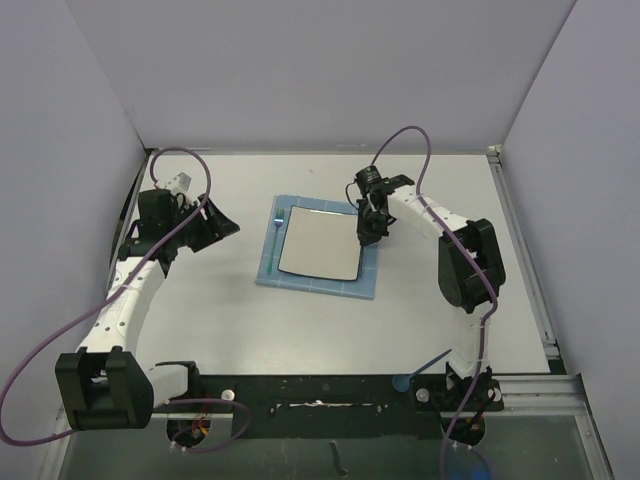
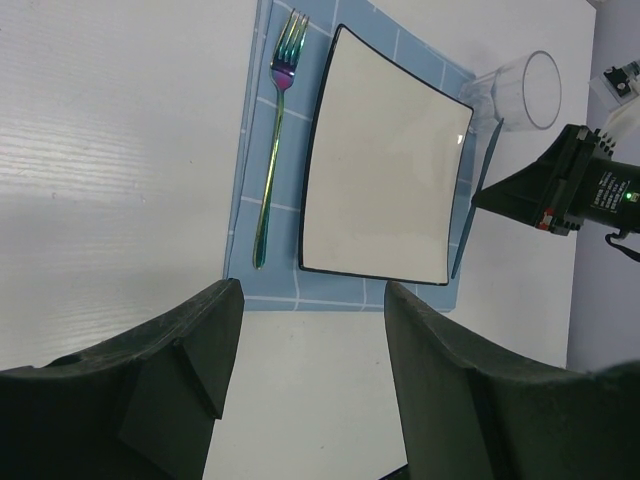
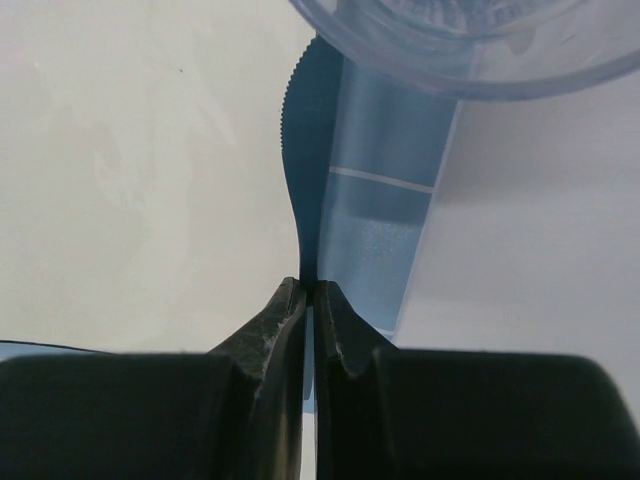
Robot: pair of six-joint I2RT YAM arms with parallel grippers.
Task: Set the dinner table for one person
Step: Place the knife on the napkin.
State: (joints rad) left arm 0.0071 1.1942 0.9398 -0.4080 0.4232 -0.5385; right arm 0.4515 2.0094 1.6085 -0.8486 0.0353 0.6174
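Placing the knife [image 3: 305,150] looks like the step in hand: the right fingers [image 3: 290,305] pinch it near its middle, blade pointing out over the blue placemat [image 2: 283,245] at the square plate's [image 2: 385,170] 3 o'clock. The fork [image 2: 275,150] lies at the plate's 9 o'clock and a clear cup [image 2: 520,90] near 1 o'clock, all mid-table [image 1: 300,330]. The left fingers [image 2: 215,330] hang spread and empty at the table's 9 o'clock. Next, I judge: lower the knife flat, parallel to the plate's edge, then release.
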